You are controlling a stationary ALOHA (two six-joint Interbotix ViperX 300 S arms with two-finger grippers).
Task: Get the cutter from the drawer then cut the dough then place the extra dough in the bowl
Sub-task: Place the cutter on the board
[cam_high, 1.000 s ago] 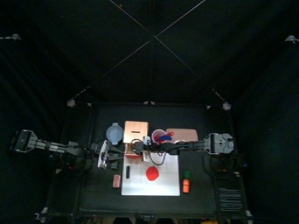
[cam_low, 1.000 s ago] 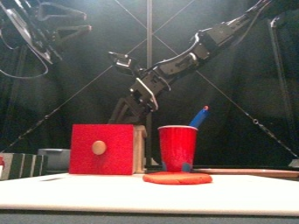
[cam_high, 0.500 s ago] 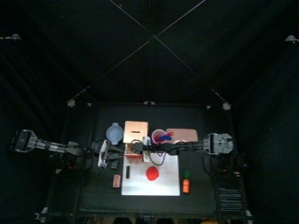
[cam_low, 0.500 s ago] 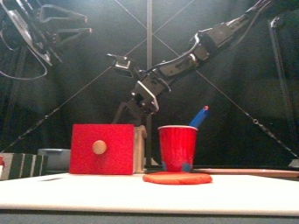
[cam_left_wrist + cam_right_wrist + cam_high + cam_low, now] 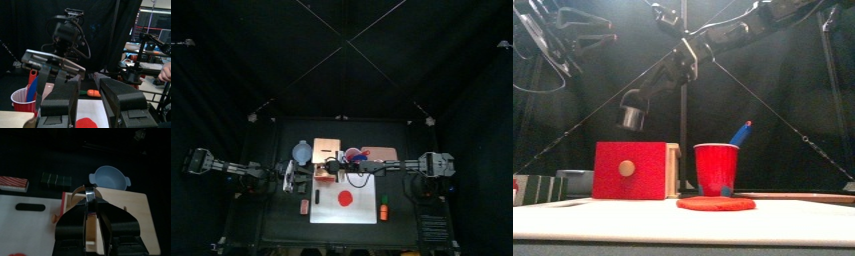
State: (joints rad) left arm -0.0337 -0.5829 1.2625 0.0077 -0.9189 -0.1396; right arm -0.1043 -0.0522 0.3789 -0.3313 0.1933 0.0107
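Where curtains (image 5: 251,60) black, white board (image 5: 365,210) on table (image 5: 281,225).

The cutting board (image 5: 369,190) lay at the near middle of the table (image 5: 285,225), with the dough disc (image 5: 344,199) on its middle and a small toy food (image 5: 382,212) toward its near right corner. Behind the board stood the wooden box (image 5: 327,148). The cup (image 5: 716,168) stood just right of the box, behind the dough, with a toy knife (image 5: 740,133) in it. The bowl (image 5: 301,151) sat just left of the box. The cutter (image 5: 632,119) hung above the box, apart from it, from the right gripper (image 5: 90,205). The sushi roll (image 5: 55,179) lay, it seemed, left of the board and nearer than the bowl.
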